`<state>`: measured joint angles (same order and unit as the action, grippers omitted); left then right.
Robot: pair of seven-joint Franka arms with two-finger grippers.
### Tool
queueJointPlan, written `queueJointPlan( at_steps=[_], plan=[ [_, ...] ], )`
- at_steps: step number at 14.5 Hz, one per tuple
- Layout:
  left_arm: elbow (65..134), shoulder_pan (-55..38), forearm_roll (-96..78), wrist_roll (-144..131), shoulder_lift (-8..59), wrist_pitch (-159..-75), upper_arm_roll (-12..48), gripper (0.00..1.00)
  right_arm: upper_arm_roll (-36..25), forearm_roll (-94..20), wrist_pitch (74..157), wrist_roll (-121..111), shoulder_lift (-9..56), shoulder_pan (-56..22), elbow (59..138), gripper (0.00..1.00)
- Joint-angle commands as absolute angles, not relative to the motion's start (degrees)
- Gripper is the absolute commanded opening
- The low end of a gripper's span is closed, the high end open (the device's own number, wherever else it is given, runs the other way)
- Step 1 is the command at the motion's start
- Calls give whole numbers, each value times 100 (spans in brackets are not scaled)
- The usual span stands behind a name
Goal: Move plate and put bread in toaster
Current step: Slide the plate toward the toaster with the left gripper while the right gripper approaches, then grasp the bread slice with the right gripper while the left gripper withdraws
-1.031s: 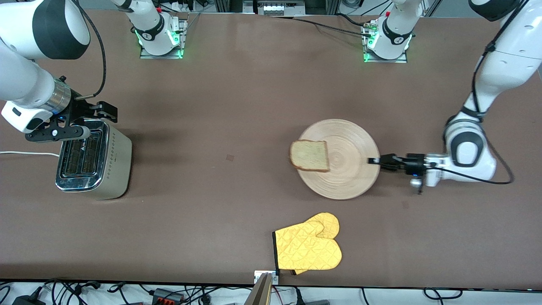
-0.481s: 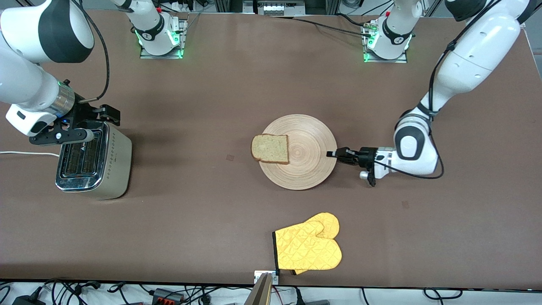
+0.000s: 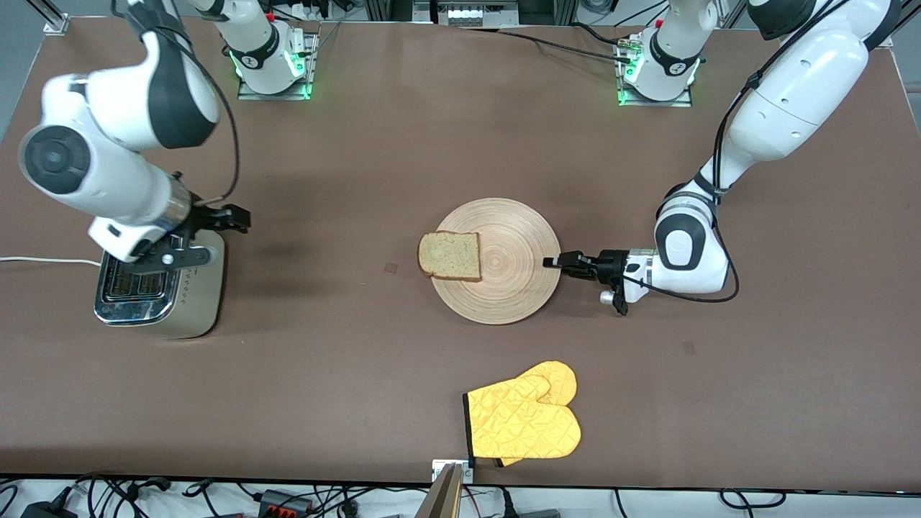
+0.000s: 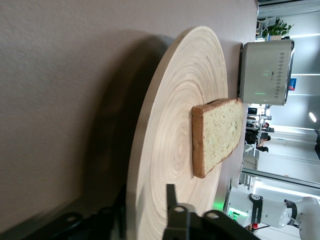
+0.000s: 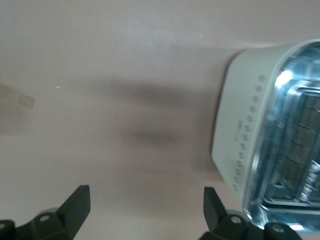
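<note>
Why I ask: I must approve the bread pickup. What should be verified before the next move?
1. The bread lies flat on the wooden plate, slightly overhanging the rim toward the right arm's end: ok.
2. The right pincer is open: ok.
3. The right pincer is over the bread: not ok; it hangs by the toaster.
4. The toaster's slots are empty: cannot tell, the arm covers part.
5. The left pincer is clear of the bread, at the plate's rim: ok.
6. The yellow oven mitt is off the path, nearer the camera than the plate: ok.
</note>
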<state>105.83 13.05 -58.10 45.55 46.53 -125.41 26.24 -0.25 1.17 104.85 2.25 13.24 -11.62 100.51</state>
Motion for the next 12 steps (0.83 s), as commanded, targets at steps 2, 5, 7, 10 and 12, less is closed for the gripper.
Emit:
queueJointPlan(
  at_steps=[2,5,7,10,12],
  plan=[
    [10521,1783,-5583,4676,4378,-11990,2584,100,-62,-787,10809,308,1730,-1476,10028,100],
    [10231,2231,-4468,4597,4219,-11595,2593,100,-62,-1212,11117,421,2003,-1696,9984,100],
    [9732,2338,-3879,4405,4210,-11130,2549,100,-53,-1632,11197,623,2170,-1783,9984,100],
    [8801,2329,-2125,3265,4192,-10506,2592,100,-62,-2249,11477,974,2372,-2030,9984,100],
    [8246,2277,-1164,2578,4184,-9961,2654,100,-53,-2530,11820,984,2583,-2266,9984,100]
  ],
)
